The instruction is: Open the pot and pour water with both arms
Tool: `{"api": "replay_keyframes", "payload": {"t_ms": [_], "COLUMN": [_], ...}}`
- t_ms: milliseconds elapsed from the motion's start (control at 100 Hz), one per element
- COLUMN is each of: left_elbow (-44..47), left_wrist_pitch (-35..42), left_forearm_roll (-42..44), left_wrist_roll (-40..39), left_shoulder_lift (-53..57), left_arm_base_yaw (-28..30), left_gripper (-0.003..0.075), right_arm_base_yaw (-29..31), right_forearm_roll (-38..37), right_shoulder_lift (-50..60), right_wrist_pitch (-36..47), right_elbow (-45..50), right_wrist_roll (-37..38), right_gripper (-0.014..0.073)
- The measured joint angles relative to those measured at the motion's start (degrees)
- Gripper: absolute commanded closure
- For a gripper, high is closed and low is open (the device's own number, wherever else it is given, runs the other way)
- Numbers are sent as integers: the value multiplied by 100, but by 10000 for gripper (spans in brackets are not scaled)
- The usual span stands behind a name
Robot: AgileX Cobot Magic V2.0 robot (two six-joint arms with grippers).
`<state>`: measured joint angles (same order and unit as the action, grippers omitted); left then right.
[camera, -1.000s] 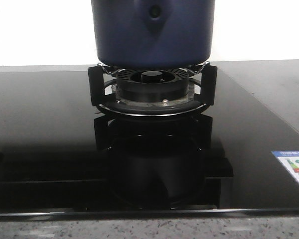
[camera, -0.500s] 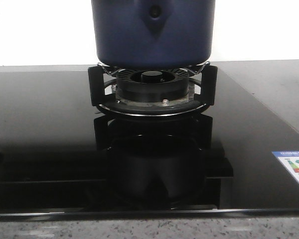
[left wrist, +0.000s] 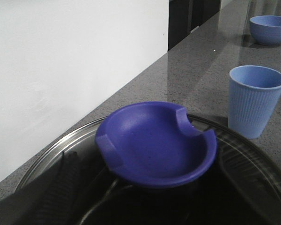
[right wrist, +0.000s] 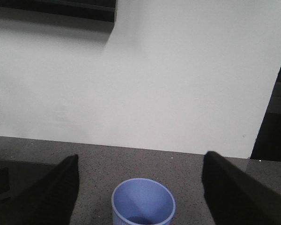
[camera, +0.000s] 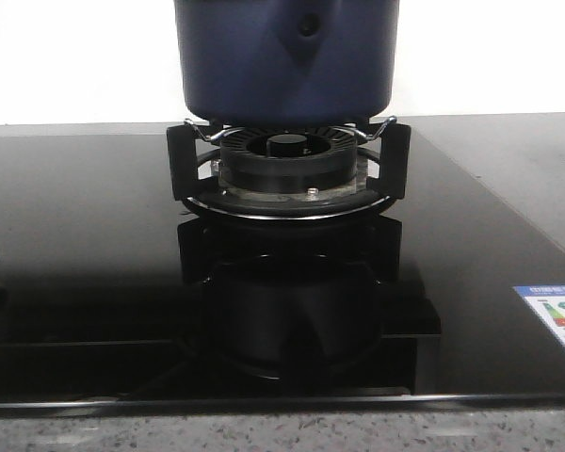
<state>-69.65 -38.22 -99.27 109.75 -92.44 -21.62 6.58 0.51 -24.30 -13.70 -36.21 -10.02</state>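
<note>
Navy-blue pot (camera: 284, 56), glossy black hob (camera: 85, 273), pale-blue ribbed cup (left wrist: 254, 100), speckled grey counter (left wrist: 187, 75).

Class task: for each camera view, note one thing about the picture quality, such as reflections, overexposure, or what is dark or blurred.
Front view: the wall is blown out white; the glossy hob mirrors the burner beneath the pot. Left wrist view: the foreground is dark, both fingers just visible; the far bowl is soft. Right wrist view: evenly lit; the fingers are dark against the counter.
</note>
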Motion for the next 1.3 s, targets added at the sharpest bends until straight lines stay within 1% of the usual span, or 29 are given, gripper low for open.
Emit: {"api": "replay_keyframes", "payload": {"t_ms": [170,320,440,610,890,1300], "left_elbow": [-22,-36,-49,-73,-319,-515], "left_wrist_pitch": [-10,-238,-321,-321,-652,-769], "left_forearm_roll": [-149,-286,-338,-351,-277,-263], "left_wrist_roll": [20,20,20,20,20,20], "left_shoulder_lift": [-56,-179,-219,-232,-303,-587], "left_arm_base_yaw": [0,0,0,0,0,0], "left_gripper": [223,218,188,125,125,126], "right_arm_base_yaw": [0,0,0,0,0,0], "right_forearm_roll": [10,32,74,150,186,343], "right_shoulder_lift": [0,0,0,0,0,2], "right_wrist_pitch": [0,0,0,0,29,167], "right_elbow": [0,0,0,0,0,0], "right_wrist_roll": [11,11,11,11,11,11], "right_gripper": [104,104,104,104,104,104]}}
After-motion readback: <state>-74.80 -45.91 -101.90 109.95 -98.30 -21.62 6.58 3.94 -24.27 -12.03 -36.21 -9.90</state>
